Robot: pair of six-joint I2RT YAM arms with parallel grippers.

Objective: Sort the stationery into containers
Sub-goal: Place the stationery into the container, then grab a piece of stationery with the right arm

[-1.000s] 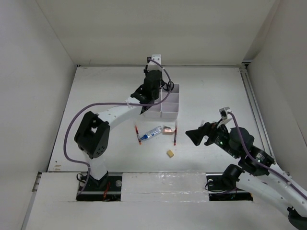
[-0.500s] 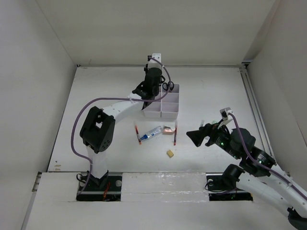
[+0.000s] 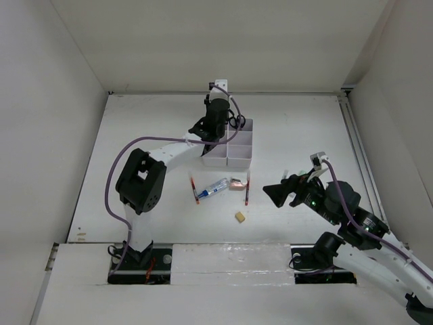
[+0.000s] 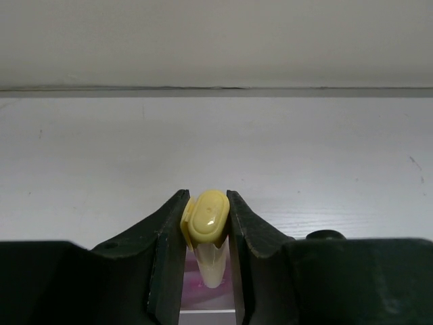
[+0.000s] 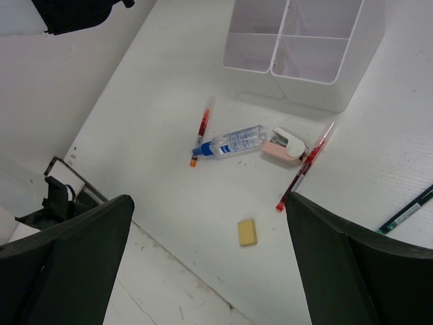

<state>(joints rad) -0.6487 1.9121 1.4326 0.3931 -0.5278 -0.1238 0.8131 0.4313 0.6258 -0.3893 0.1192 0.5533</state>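
My left gripper (image 4: 206,202) is shut on a yellow highlighter (image 4: 207,223), held end-on over the white organizer (image 3: 240,154) at its back left (image 3: 212,131); something pink shows below the jaws. Black-handled scissors (image 3: 237,122) stand in a back compartment. My right gripper (image 5: 208,203) is open and empty, above the table right of the loose items (image 3: 270,192). Below it lie two red pens (image 5: 201,128) (image 5: 306,166), a blue-white tube (image 5: 233,143), a yellow eraser (image 5: 247,232) and a dark pen (image 5: 409,211).
A small pink and white item (image 5: 287,144) lies between the tube and the right red pen. The organizer's front compartments (image 5: 304,40) look empty in the right wrist view. White walls enclose the table at the back and both sides.
The left arm's elbow has swung a little right while its gripper stayed over the organizer's back left with the highlighter. The right arm has barely moved.
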